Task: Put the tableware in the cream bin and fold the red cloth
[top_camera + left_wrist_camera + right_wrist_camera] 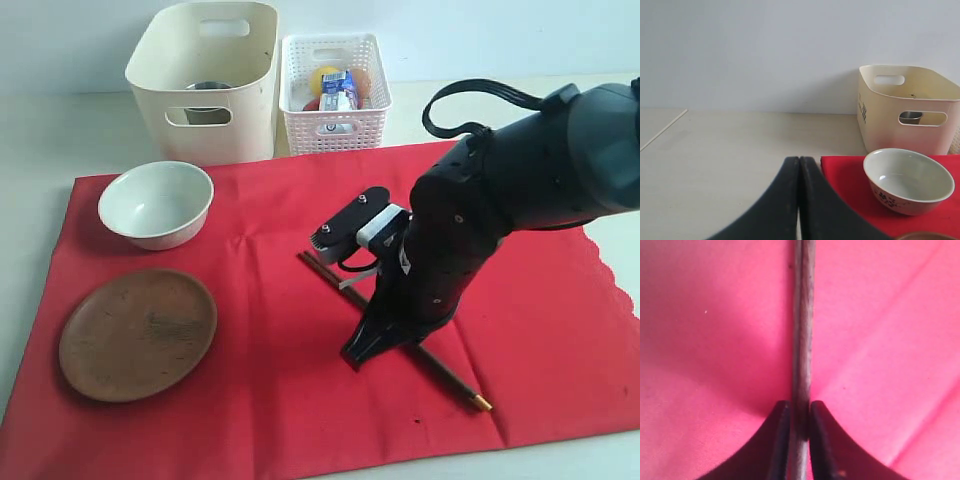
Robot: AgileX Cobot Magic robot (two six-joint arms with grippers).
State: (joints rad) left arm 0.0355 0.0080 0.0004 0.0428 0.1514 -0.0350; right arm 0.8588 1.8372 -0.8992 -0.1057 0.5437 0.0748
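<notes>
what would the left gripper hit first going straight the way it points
Probably nothing before the wall: left gripper faces bare table; bowl and cream bin sit off to the side. Depth is unclear.

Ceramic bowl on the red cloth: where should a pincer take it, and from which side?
Probably the rim, from above: the ceramic bowl stands upright and empty on the red cloth, so one finger can drop inside and one outside its thin wall. The left pincer, shut, sits nearest; the right pincer is shut on the chopsticks.

pale table [60, 130] holds red cloth [280, 410], cream bin [245, 120] and white basket [335, 132], seemingly touching the cloth's edge.
</notes>
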